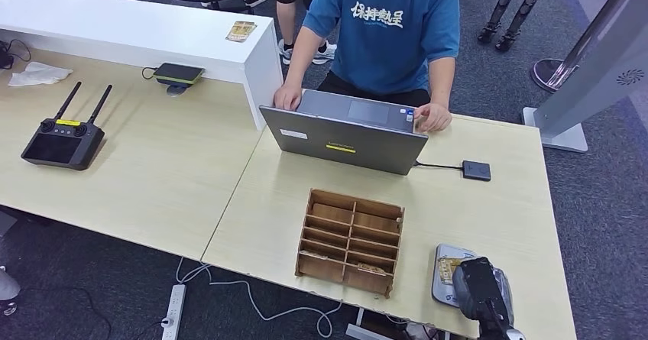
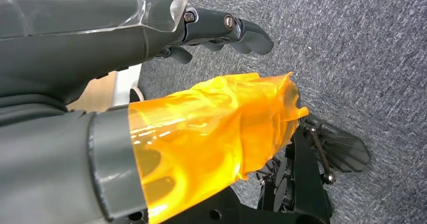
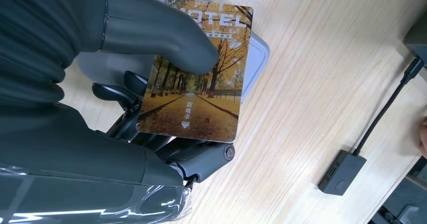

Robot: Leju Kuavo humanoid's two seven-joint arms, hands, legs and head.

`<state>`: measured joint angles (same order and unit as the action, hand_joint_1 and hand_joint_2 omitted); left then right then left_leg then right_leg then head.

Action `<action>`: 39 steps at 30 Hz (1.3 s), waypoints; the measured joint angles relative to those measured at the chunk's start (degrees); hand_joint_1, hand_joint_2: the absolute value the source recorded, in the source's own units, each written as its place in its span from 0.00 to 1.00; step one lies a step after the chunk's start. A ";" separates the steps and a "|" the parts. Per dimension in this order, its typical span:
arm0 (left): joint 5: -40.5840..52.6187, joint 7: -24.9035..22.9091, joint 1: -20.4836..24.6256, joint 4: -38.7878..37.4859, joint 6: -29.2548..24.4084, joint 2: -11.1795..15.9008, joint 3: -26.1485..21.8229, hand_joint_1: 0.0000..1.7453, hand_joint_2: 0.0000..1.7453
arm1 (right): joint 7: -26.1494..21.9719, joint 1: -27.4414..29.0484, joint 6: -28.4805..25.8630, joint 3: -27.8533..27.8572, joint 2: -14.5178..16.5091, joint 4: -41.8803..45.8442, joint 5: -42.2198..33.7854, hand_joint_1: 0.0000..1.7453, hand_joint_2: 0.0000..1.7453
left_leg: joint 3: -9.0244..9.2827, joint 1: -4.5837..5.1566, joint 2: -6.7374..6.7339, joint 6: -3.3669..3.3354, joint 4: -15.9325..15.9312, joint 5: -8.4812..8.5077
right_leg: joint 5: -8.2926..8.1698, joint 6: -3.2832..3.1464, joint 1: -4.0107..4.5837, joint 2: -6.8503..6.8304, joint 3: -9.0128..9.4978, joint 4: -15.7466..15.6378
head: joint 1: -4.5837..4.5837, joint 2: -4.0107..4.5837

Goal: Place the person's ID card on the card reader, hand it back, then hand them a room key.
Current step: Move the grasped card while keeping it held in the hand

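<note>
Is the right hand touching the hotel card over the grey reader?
Touching. The right wrist view shows the right hand with its thumb pressed on the hotel card's printed face and darker fingers under it, pinching it.

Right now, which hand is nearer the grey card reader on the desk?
Right. The right hand is directly over the card reader, pinching the hotel card above it. The left hand hangs off the desk, above the carpet.
</note>
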<state>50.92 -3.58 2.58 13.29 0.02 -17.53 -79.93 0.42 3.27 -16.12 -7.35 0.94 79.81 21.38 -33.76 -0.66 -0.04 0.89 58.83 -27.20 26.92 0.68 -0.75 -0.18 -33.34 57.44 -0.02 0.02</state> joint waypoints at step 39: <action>0.56 -0.50 0.00 0.00 0.24 0.09 0.00 0.00 0.00 | 6.01 -3.76 2.91 -2.74 -0.75 -3.79 5.09 1.00 1.00 | 0.24 -0.02 -0.09 0.00 0.00 -0.01 | -0.01 -0.01 0.01 0.09 0.17 0.00 | -0.01 0.00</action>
<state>51.47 -4.09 2.58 13.29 0.26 -17.44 -79.93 6.43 -0.49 -13.21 -10.10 0.19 76.02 26.47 -33.52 -0.68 -0.13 0.89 58.83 -27.21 26.91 0.68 -0.74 -0.10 -33.17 57.44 -0.02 0.02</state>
